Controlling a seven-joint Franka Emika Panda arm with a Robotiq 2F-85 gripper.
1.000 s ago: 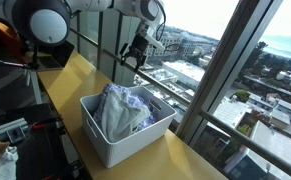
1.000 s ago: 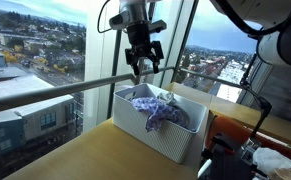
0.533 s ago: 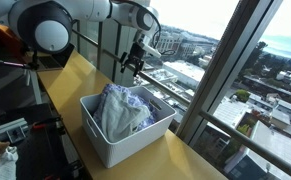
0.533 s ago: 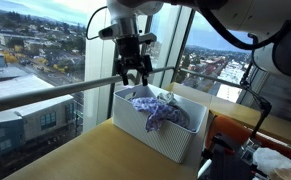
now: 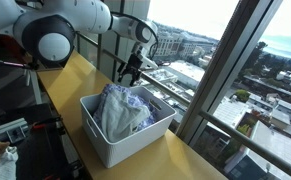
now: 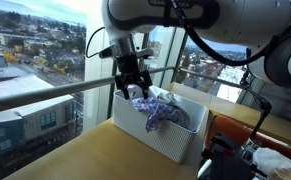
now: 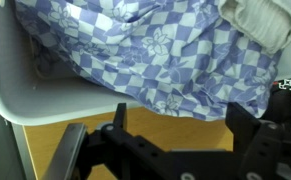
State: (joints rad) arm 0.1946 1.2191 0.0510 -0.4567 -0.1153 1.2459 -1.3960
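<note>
**Limp cloth in bin, jaws wide apart**

Gripper (image 6: pixel 131 88) is open w/ nothing held, hovering over the rim of the bin (image 6: pixel 145 135). Checked cloth (image 7: pixel 155 50) is bunched just below it, inside the bin. Prob. light, floppy, not fragile; pinch a raised fold nr the top. Cloth's underside & bin bottom are hidden. Beige fabric (image 7: pixel 260 25) is cut off at the wrist-view corner.

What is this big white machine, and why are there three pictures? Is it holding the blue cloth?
It is a robot arm with a two-fingered claw, called a gripper. Two pictures come from cameras standing in the room, at different spots. The third comes from a camera on the arm's wrist, looking down past the claw. On the wooden table stands a white bin with a blue-and-white checked cloth inside. The gripper is open and hovers over the bin's edge. It holds nothing.
</note>
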